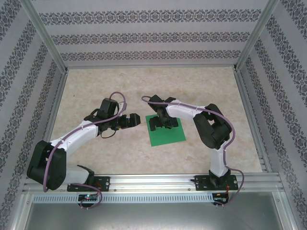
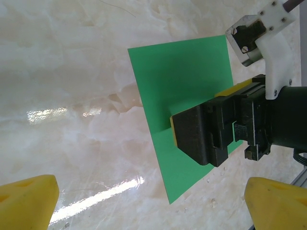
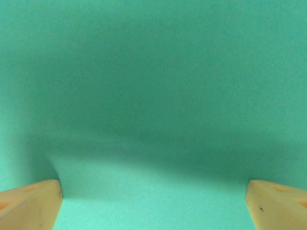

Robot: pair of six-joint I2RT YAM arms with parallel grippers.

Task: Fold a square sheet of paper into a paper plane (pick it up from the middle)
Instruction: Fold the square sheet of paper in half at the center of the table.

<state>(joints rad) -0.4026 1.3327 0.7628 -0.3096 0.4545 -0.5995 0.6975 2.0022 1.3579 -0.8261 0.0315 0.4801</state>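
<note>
The square sheet of paper (image 1: 169, 136) lay flat and unfolded on the table (image 1: 96, 86). The right claw (image 1: 162, 125) hung over the sheet's middle, jaws spread wide and pinching nothing; whether its tips touched the paper could not be told. The left claw (image 1: 135, 120), likewise spread and empty, stood just off the sheet's left edge. Step in hand, as judged: the pick-up from the middle. A good grasp would probably need both tips pressed onto the paper, then closed slowly so a ridge buckled up between them; a hasty close might slide or crumple the sheet
</note>
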